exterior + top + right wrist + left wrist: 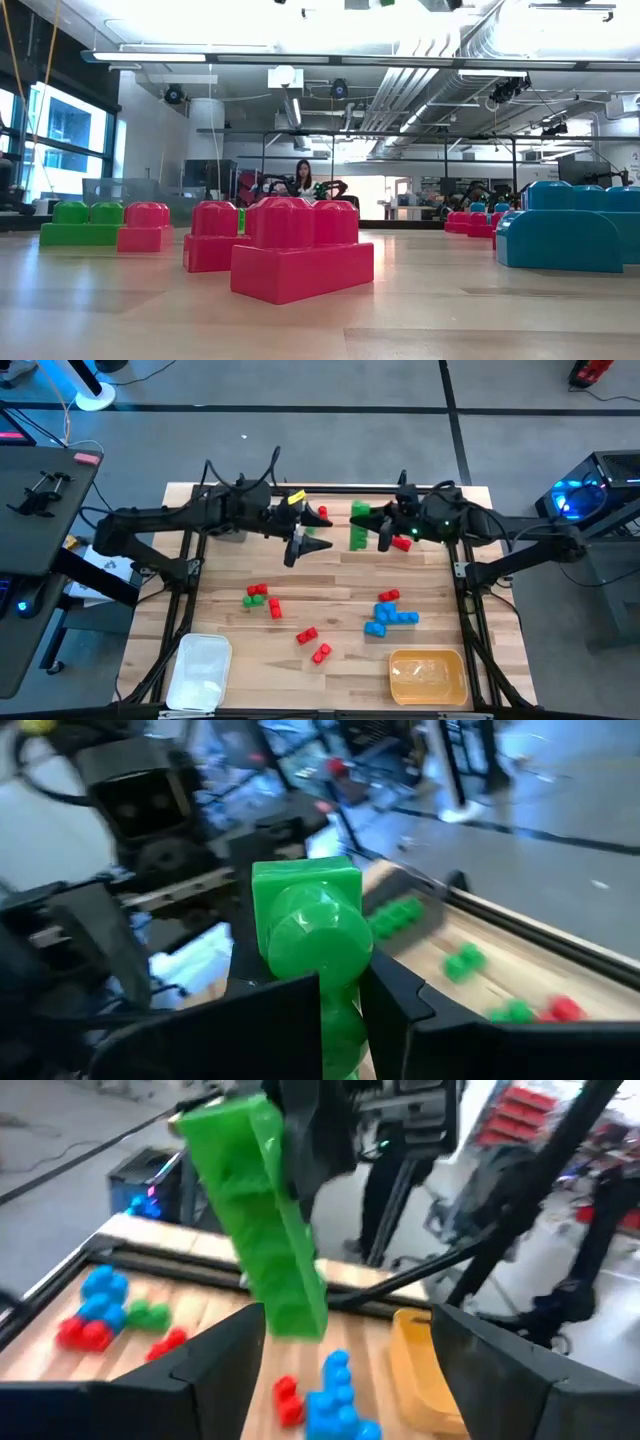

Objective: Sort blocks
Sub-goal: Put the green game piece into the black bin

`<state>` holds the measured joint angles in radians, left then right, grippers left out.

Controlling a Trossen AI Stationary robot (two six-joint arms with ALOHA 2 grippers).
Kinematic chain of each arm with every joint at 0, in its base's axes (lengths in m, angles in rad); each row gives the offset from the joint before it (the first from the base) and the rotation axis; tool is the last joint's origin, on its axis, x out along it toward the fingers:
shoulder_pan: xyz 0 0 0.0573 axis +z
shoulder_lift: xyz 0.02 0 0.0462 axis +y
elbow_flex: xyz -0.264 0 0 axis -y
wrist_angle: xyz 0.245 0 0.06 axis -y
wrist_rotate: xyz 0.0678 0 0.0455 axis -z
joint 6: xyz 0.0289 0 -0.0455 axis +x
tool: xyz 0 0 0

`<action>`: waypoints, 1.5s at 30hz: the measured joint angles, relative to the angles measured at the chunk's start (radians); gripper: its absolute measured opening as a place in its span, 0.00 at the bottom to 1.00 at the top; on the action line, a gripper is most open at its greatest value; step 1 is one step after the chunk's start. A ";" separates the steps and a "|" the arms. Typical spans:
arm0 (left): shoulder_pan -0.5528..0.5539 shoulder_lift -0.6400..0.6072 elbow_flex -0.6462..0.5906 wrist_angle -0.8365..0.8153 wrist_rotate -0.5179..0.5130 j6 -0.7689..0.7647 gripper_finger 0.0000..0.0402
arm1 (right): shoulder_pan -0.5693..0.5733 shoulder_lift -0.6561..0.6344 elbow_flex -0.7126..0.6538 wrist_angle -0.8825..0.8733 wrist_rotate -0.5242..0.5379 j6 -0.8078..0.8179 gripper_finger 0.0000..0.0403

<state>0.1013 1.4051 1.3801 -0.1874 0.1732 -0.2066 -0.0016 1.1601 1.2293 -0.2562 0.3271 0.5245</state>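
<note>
A long green stack of blocks (358, 525) is in the air over the far middle of the table, held by my right gripper (380, 530); it also shows in the left wrist view (265, 1230) and the right wrist view (310, 930). My left gripper (303, 543) is open just left of it, and its fingers (215, 1370) point toward the stack. Loose red, green and blue blocks (390, 618) lie on the table's near half. My right gripper has its two fingers shut, with their tips against the green stack near one end of the stack (275, 1140). The fingers come from the table's right. The stack hangs tilted below the hold, clear of the table.
A red and green cluster (258, 596), loose red blocks (312, 643) and a blue cluster lie mid-table. A white tray (200, 670) sits at the near left, a yellow tray (428, 675) at the near right. A person (300, 180) sits far behind the table.
</note>
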 joint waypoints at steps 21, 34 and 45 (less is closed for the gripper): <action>0.002 0.108 0.025 0.206 0.011 -0.147 0.72 | -0.011 0.009 0.000 0.174 -0.199 -0.138 0.03; 0.041 0.067 0.025 0.128 0.060 -0.132 0.72 | -0.013 0.011 0.000 0.166 -0.224 -0.169 0.03; 0.034 0.045 0.027 0.120 0.079 -0.147 0.72 | -0.012 0.012 0.000 0.231 -0.227 -0.189 0.03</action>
<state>0.1358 1.4504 1.4069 -0.0679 0.2524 -0.3536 -0.0139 1.1721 1.2289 -0.0248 0.1001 0.3353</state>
